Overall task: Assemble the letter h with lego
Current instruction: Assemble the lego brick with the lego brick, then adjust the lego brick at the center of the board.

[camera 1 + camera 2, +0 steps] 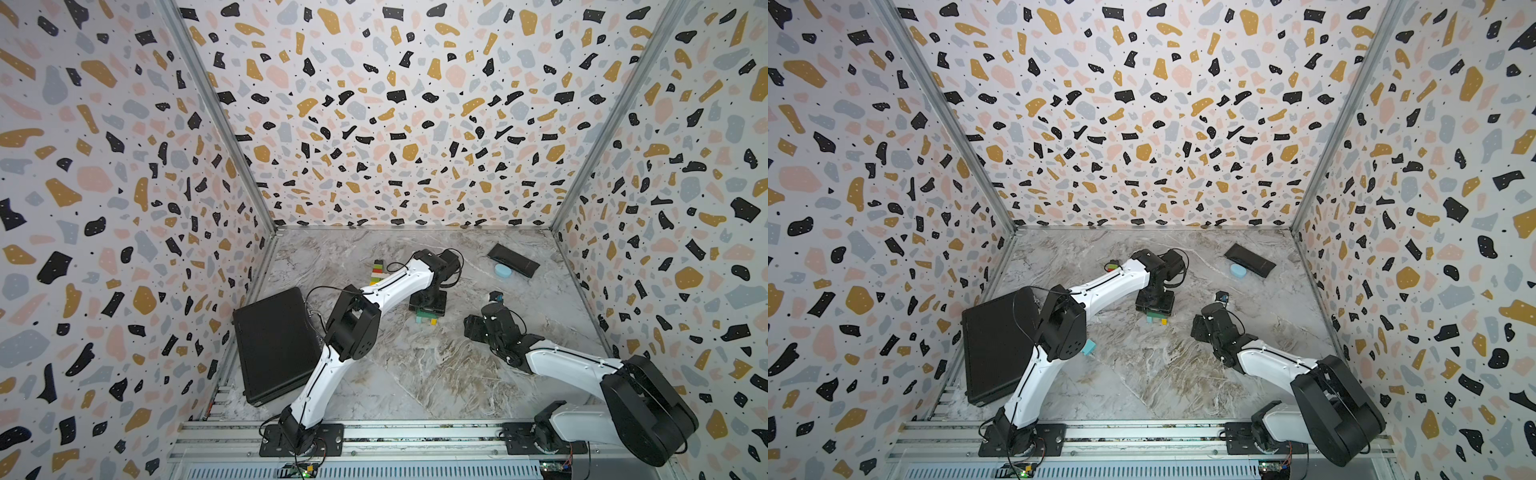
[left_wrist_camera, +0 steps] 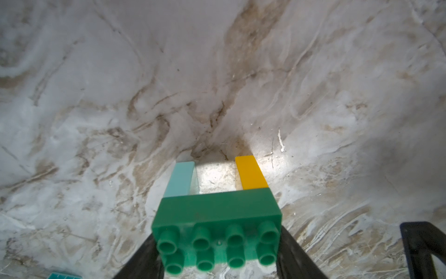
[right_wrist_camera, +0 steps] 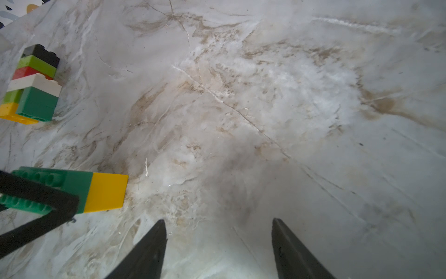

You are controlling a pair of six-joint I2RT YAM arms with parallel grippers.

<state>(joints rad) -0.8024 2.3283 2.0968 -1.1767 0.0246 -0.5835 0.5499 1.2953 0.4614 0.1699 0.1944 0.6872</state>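
My left gripper (image 2: 218, 241) is shut on a long dark green lego brick (image 2: 217, 207), with a black finger on each end. A light blue brick (image 2: 181, 180) and a yellow brick (image 2: 251, 172) stick out from it as two legs, low over the marble. In both top views the left gripper (image 1: 428, 305) covers most of this piece (image 1: 426, 320). A stack of black, lime, red, white, green and yellow lego (image 3: 33, 84) lies at the back left (image 1: 377, 272). My right gripper (image 3: 218, 222) is open and holds nothing, to the right of the held piece (image 3: 77, 183).
A large black case (image 1: 276, 340) lies at the left by the wall. A flat black pouch (image 1: 513, 259) and a pale-blue oval thing (image 1: 502, 271) sit at the back right. One loose teal brick (image 1: 1089, 347) lies beside the left arm's elbow.
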